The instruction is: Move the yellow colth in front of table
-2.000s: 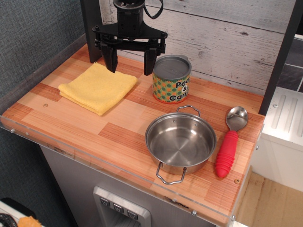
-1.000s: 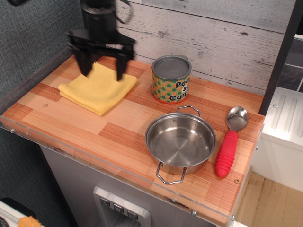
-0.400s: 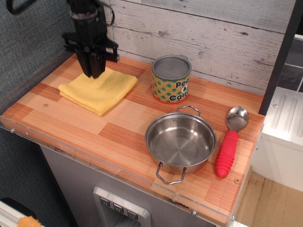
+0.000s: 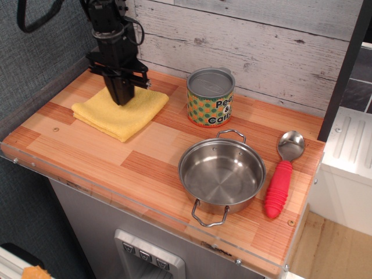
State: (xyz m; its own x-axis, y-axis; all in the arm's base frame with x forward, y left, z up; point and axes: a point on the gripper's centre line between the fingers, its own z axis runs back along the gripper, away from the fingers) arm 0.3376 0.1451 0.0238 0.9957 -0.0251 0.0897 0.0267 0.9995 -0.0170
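At the far left the folded yellow cloth (image 4: 120, 112) is lying flat on the back left part of the table (image 4: 87, 157), close to the plank wall (image 4: 261, 40) and well back from the front edge. The black gripper (image 4: 122, 100) is pointing straight down onto the middle of the cloth, its fingers drawn close together with the tips touching the fabric; whether any fabric is pinched between them cannot be told from this angle. Just right of the cloth, and apart from it, a tin can (image 4: 211, 97) with a dotted label is standing upright by the wall, its lid closed, so nothing of its contents is showing. In front of the can a steel pot (image 4: 221, 175) with two loop handles is sitting open and holding nothing. Right of the pot a spoon (image 4: 282, 174) with a red handle is lying with its bowl toward the wall, near the pot but not touching it.
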